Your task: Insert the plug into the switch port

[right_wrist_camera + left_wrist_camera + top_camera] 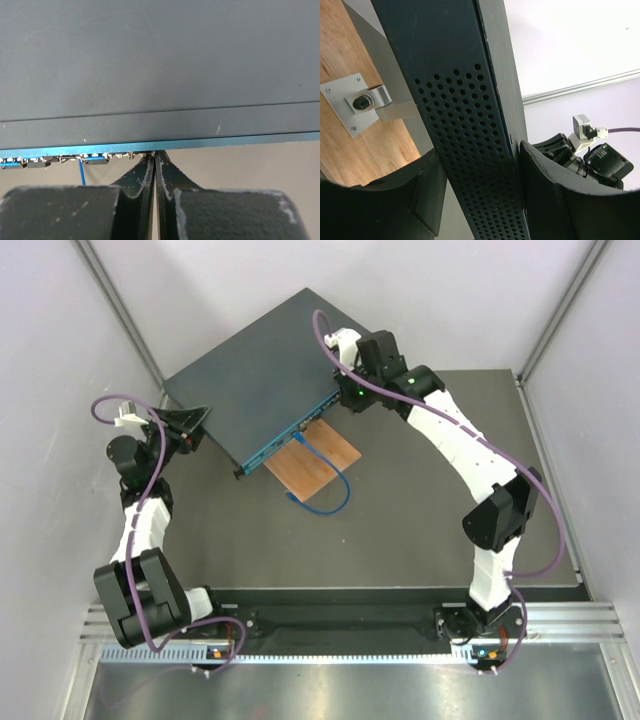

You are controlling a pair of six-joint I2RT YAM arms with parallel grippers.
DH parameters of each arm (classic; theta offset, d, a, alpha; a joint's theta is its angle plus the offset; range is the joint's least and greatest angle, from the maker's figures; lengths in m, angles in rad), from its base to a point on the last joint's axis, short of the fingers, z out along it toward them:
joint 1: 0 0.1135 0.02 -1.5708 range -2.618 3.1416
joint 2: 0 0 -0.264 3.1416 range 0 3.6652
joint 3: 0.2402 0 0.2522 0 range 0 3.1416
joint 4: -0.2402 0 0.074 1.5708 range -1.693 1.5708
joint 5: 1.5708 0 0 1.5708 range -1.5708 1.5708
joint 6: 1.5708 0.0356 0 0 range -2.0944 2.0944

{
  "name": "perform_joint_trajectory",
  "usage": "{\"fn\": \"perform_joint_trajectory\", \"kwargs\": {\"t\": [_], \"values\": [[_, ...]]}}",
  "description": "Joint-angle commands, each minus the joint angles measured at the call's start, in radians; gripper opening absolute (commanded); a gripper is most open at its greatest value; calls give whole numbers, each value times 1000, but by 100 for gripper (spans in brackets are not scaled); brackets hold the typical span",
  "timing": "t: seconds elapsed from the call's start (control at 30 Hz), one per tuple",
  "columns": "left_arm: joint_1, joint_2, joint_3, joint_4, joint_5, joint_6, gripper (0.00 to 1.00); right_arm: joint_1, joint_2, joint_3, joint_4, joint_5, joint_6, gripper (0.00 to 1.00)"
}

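Note:
The switch (258,380), a flat dark blue box, is held up diagonally, well above the back of the table, its teal port face (290,436) turned toward me. A blue cable (332,480) loops from that face over a wooden board; its plug (95,159) sits in the port row. My left gripper (196,424) clamps the middle of the switch's left side. In the left wrist view the perforated side wall (470,130) fills the gap between both fingers of that gripper (480,152). My right gripper (155,156) is shut and holds nothing, its tips touching the right end of the port face (336,400).
A small brown wooden board (312,462) lies below the port face, under the cable. The cable's free end (292,498) rests on the dark mat. White walls stand close on the left, back and right. Past the switch, the left wrist view shows a metal bracket (362,102) on wood.

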Motion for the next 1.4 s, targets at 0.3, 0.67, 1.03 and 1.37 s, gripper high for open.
{"fn": "perform_joint_trajectory", "kwargs": {"t": [0.3,0.67,1.03,1.37], "values": [[-92,44,38,-65,84,218,1,52,13,37,380,-38,43,0],[-52,8,61,-146,64,241,49,0,-220,-244,353,-42,-29,15],[119,-94,-23,-273,91,256,99,-128,-420,-512,331,-97,-63,76],[323,-130,207,-1010,110,743,99,-331,-596,-705,275,-223,-54,100]]}}
